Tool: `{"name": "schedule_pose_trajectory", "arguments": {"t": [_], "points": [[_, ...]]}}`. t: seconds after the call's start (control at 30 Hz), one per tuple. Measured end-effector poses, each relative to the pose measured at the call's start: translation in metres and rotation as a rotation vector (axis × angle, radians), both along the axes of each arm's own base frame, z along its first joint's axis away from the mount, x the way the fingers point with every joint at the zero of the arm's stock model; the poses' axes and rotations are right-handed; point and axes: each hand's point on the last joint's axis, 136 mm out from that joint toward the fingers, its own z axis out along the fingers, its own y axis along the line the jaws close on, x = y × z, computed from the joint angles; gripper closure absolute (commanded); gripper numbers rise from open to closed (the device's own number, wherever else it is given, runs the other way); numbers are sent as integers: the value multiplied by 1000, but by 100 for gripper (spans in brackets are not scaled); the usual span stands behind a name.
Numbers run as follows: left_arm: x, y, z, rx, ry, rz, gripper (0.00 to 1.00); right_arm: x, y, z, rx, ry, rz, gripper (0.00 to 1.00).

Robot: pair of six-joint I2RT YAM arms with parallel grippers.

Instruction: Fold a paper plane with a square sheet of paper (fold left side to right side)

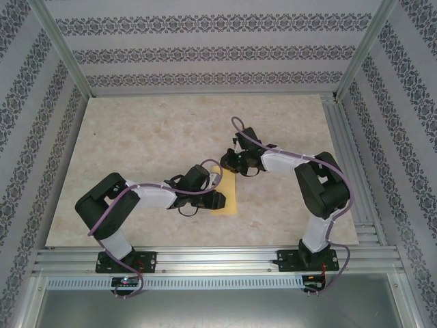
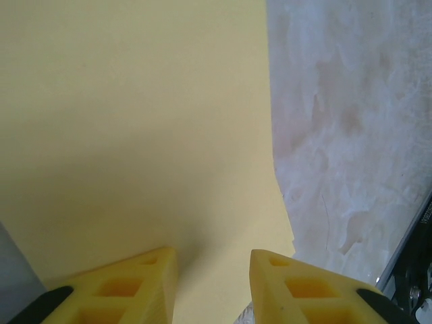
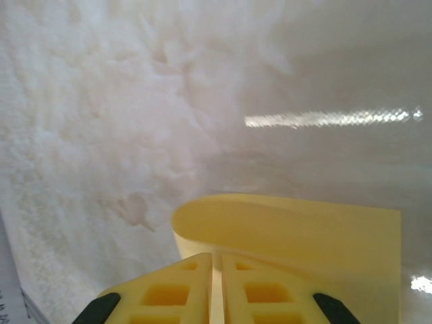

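The square sheet of paper (image 1: 227, 199) is pale yellow-orange and lies on the table between the two arms, its far part lifted and curled over. In the right wrist view the sheet (image 3: 304, 229) bends into a rounded loop just ahead of my right gripper (image 3: 217, 260), which is nearly shut, a thin sliver of paper showing between the fingers. From above, the right gripper (image 1: 227, 162) sits at the paper's far end. My left gripper (image 1: 217, 183) hovers over the sheet (image 2: 135, 135). Its jaws (image 2: 214, 263) stand apart with the flat paper beneath them.
The marbled beige tabletop (image 1: 150, 137) spreads to the left and back. Aluminium rails (image 1: 348, 137) border the right side and the near edge. Patterned walls close in the cell. A dark part of the left arm's own base shows at the left wrist view's lower right.
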Motion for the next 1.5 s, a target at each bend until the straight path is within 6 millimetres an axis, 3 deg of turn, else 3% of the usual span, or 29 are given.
{"name": "schedule_pose_trajectory", "arguments": {"t": [0.2, 0.37, 0.5, 0.63, 0.7, 1.1, 1.27, 1.5], "points": [[0, 0, 0, 1, 4, 5, 64, -4, -16, 32, 14, -50, -26, 86], [0, 0, 0, 1, 9, 11, 64, -42, -39, 54, 27, -85, -35, 87], [1, -1, 1, -1, 19, 23, 63, -100, -59, 30, 28, -16, -29, 88], [2, -2, 1, -3, 31, 34, 63, -156, -59, -12, 10, 121, 11, 89], [3, -2, 1, -4, 37, 41, 64, -169, -56, -22, 8, 158, 22, 89], [6, -3, 2, 5, 51, 61, 64, -164, -28, -43, 22, 203, 23, 91], [9, -3, 4, 12, 48, 73, 62, -166, -27, -47, 0, 213, 24, 92], [27, -19, 28, -16, 4, 77, 60, -165, -32, -48, -35, 211, 19, 92]]}}
